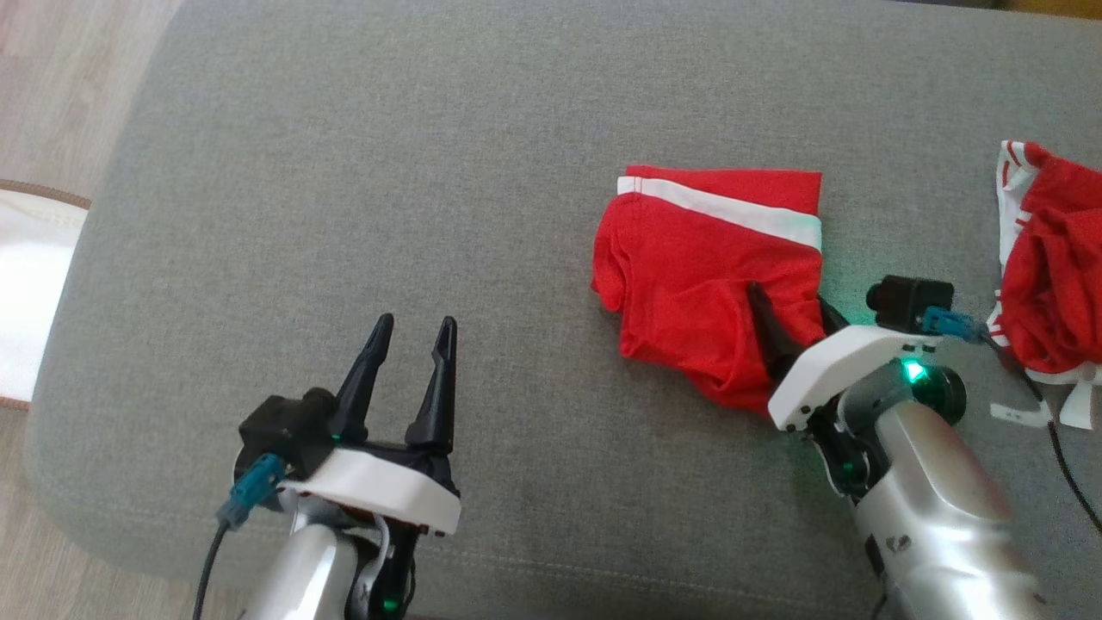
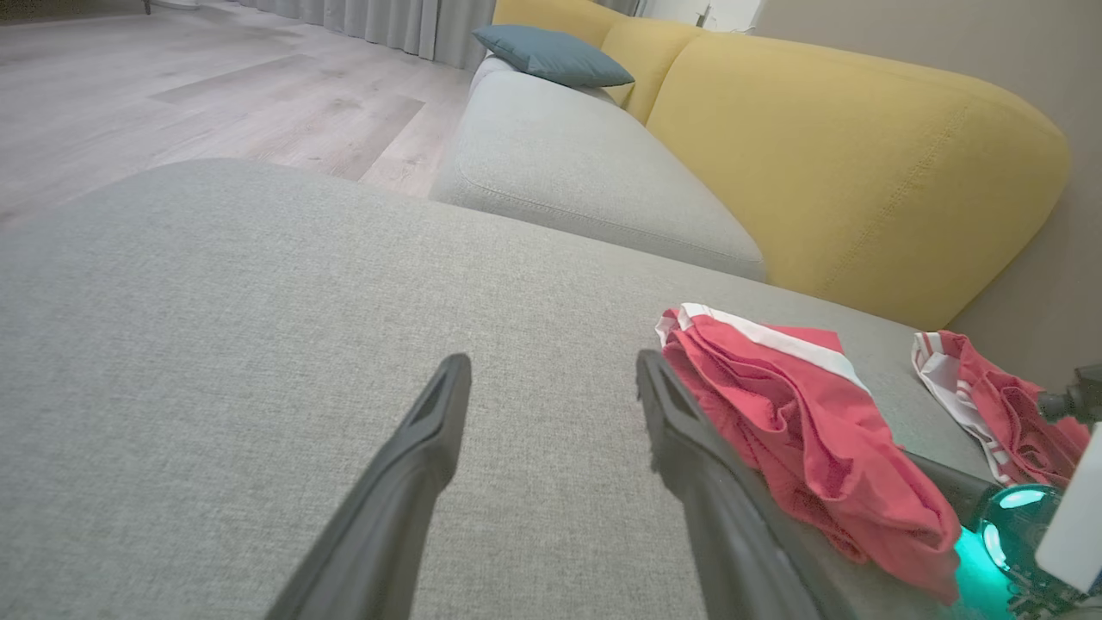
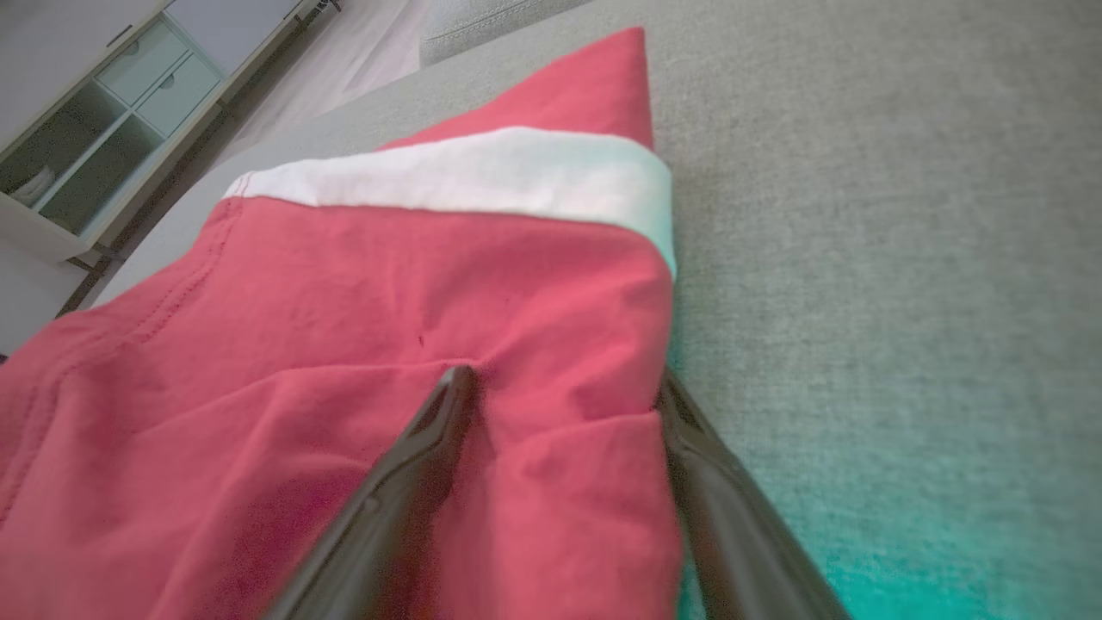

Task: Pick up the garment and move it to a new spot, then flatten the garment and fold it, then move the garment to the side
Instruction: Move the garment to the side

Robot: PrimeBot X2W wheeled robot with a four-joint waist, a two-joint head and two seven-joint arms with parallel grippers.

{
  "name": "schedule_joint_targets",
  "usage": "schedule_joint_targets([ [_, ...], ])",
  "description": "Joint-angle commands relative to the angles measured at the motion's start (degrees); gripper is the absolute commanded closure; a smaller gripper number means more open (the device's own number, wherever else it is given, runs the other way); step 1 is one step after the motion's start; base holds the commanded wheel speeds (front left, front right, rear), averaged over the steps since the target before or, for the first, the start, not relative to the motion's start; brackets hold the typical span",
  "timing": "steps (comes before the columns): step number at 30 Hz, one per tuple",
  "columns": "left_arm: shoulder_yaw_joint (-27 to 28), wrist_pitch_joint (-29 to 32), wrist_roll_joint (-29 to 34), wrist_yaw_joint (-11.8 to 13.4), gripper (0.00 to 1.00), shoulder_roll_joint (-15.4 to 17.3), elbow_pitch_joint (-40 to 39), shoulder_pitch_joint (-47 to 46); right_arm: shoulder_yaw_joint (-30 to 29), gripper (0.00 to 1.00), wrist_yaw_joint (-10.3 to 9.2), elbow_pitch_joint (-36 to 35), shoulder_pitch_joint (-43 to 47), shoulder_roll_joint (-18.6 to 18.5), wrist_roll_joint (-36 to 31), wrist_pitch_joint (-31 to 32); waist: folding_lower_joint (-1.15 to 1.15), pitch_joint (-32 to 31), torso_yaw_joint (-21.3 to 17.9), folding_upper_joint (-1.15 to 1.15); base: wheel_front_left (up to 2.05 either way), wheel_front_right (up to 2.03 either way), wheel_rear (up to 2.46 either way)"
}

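Observation:
A red garment [image 1: 706,267] with a white band lies loosely folded on the grey cushion [image 1: 430,172], right of centre. My right gripper [image 1: 788,297] is at its lower right corner. The fingers stand apart, one lying on the cloth and the other at the cloth's edge, with a fold of the garment [image 3: 430,275] bunched between them in the right wrist view [image 3: 564,379]. My left gripper [image 1: 416,320] is open over bare cushion, well to the left of the garment [image 2: 801,405], with nothing between its fingers [image 2: 551,362].
A second red and white garment [image 1: 1050,267] lies crumpled at the cushion's right edge, close to my right wrist. A pale rug [image 1: 26,284] and wood floor lie past the left edge. A yellow sofa back [image 2: 861,155] and a blue pillow [image 2: 551,56] stand beyond.

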Motion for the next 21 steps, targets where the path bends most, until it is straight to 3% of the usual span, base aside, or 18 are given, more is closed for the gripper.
schedule_joint_targets([
  [1, 1.47, -0.70, -0.25, 0.20, 0.00, 0.14, -1.73, -2.15, 2.01, 0.00, 0.20, 0.55, -0.09, 0.43, 0.16, 0.23, 0.00, 0.11, 0.00, 0.00, 0.00, 0.00, 0.00],
  [2, 1.50, -0.70, -0.25, 0.25, 0.00, 0.14, -1.75, -2.17, 2.61, 0.87, 0.20, 1.06, -0.54, 0.43, -0.27, -0.17, 0.00, 0.20, -0.06, 0.00, 0.00, 0.00, 0.00],
  [3, 1.56, -0.70, -0.24, 0.30, 0.00, 0.14, -1.76, -2.19, 3.14, 1.00, 0.20, 1.44, -0.97, 0.43, -1.03, -0.85, 0.00, 0.26, -0.19, 0.00, 0.00, 0.00, 0.00],
  [13, 2.90, -0.70, 0.32, 0.18, 0.00, 0.14, -1.42, -2.03, 5.90, 1.00, 0.20, 1.90, -4.43, -1.61, -17.16, -7.71, 0.00, -1.49, -5.04, 0.00, 0.00, 0.00, 0.00],
  [21, 3.84, -0.70, 0.72, -0.12, 0.00, 0.14, -1.56, -1.95, 10.22, 1.00, 0.20, -4.85, -5.75, -10.82, -20.20, -5.98, 0.00, -2.31, -10.06, 0.00, 0.00, 0.00, 0.00],
])
